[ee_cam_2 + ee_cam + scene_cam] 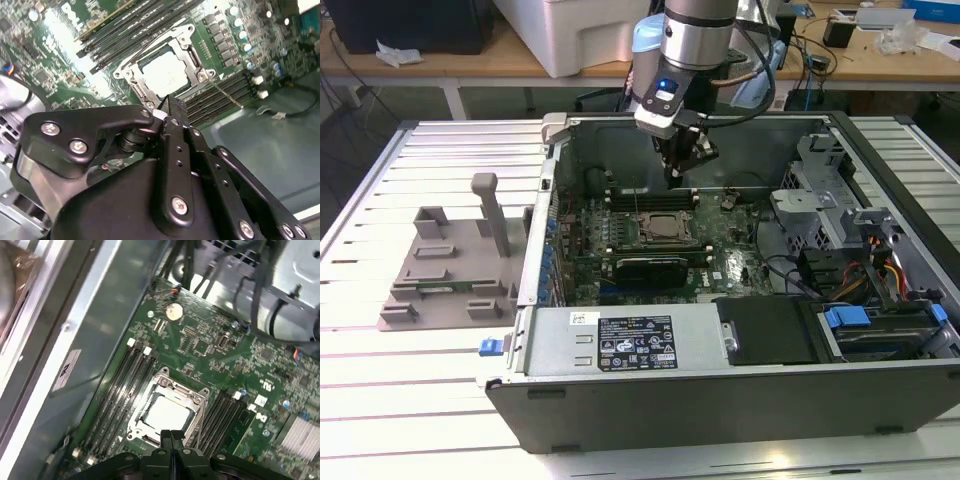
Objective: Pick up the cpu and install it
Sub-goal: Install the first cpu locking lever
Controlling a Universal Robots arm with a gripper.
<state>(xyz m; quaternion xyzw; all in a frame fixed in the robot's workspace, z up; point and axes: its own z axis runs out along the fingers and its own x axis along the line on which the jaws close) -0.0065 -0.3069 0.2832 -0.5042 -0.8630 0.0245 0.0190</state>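
The cpu (167, 415) lies flat in its socket on the green motherboard, silvery-grey top up, inside the metal socket frame (200, 397). It is also seen in the second wrist view, cpu (161, 75), and in the exterior view, cpu (661, 229). My gripper (673, 176) hangs inside the open computer case, a little above the board and just behind the socket in the exterior view. In both wrist views its black fingertips (172, 436) are pressed together with nothing between them, the tips (169, 104) reaching over the socket's edge.
Memory slots (117, 390) flank the socket on both sides. A thin socket lever (225, 95) sticks out beside the frame. The case walls (552, 200), power supply (630, 338), drive cage (830, 200) and cables (860, 270) ring the board. A grey fixture (450, 265) stands on the table at the exterior view's left.
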